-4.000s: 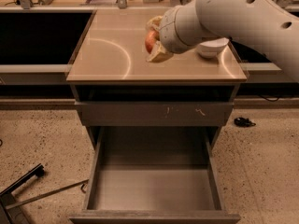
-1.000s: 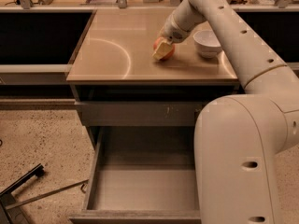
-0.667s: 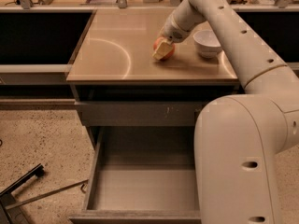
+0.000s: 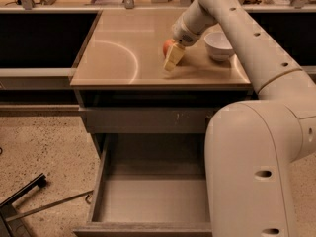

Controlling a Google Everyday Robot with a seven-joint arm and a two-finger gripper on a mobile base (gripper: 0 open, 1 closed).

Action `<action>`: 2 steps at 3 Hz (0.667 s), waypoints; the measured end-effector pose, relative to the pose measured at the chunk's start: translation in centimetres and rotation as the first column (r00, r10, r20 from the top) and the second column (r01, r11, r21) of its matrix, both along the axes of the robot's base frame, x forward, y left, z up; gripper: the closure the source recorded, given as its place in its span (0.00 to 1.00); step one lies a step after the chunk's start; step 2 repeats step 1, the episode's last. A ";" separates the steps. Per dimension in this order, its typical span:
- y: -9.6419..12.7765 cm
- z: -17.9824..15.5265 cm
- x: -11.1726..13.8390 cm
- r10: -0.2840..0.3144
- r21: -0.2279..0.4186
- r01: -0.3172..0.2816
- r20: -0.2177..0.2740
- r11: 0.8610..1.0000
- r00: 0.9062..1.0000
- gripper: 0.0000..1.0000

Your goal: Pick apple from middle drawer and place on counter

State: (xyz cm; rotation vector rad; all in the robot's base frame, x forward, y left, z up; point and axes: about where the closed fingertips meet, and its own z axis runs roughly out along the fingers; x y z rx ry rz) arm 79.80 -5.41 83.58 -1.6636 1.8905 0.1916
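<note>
The apple (image 4: 168, 45) is small and red-orange and rests on the counter (image 4: 123, 53), right of its middle. My gripper (image 4: 170, 53) reaches down to it from the upper right. One pale fingertip (image 4: 173, 59) lies against the apple's front side and the other is hidden behind it. The jaws are open around the apple. The middle drawer (image 4: 148, 201) stands pulled out below, its grey-brown floor bare.
A white bowl (image 4: 219, 45) stands on the counter just right of the gripper. My arm's large pale body (image 4: 256, 172) covers the drawer's right side. A dark tool (image 4: 24, 196) lies on the speckled floor at the lower left. Dark recessed counters flank the cabinet.
Four seconds ago the gripper held the apple above the counter, close to the camera. It has since reached farther and lowered the apple onto the counter. The jaws have opened over the last second.
</note>
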 end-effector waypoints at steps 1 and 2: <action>0.0 0.0 0.0 0.000 0.000 0.000 0.000 1.000 1.000 0.00; 0.0 0.0 0.0 0.000 0.000 0.000 0.000 1.000 1.000 0.00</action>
